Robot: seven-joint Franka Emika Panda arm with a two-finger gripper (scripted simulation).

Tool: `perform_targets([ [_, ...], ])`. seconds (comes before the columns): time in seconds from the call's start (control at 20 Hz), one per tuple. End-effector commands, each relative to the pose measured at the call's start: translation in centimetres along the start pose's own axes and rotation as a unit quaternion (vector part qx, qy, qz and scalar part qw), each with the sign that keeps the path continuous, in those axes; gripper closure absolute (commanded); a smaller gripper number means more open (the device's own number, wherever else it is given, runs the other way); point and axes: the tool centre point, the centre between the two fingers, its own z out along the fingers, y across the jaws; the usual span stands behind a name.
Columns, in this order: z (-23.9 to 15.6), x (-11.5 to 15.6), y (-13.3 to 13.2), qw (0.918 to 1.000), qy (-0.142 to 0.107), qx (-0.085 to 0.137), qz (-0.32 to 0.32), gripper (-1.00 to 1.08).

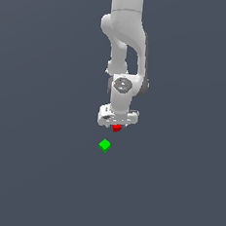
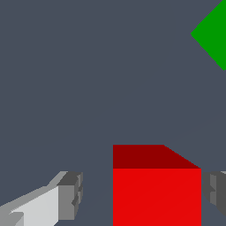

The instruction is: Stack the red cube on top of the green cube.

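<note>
Dark slate-grey ground fills both views, flat and unmarked. Your gripper [image 2: 142, 194] points straight down with its jaws spread: in the wrist view one finger [image 2: 66, 196] stands clearly apart from the red cube [image 2: 156, 194], while the other finger [image 2: 217, 194] sits just beside or against the opposite face, so nothing is pinched from both sides. You see the red cube between the fingers, its faces squared to them; being a cube, it has no long axis. In the exterior view the red cube [image 1: 116, 128] peeks out just under the white hand of the arm [image 1: 125, 47]. Near the red cube, and toward the exterior view's left of it, lies the green cube [image 1: 104, 145], turned corner-on like a diamond and apart from it.
</note>
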Motion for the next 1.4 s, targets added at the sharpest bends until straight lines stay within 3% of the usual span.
perform_targets([
  [0.0,0.4,0.1,0.0,1.0,0.001,0.0,0.0,-0.92],
  [0.05,0.4,0.1,0.0,1.0,0.001,0.0,0.0,-0.92],
  [0.1,0.4,0.1,0.0,1.0,0.001,0.0,0.0,1.08],
  [0.85,-0.3,0.0,0.0,1.0,0.001,0.0,0.0,1.08],
  [1.35,-5.5,-0.1,0.0,1.0,0.001,0.0,0.0,1.08],
])
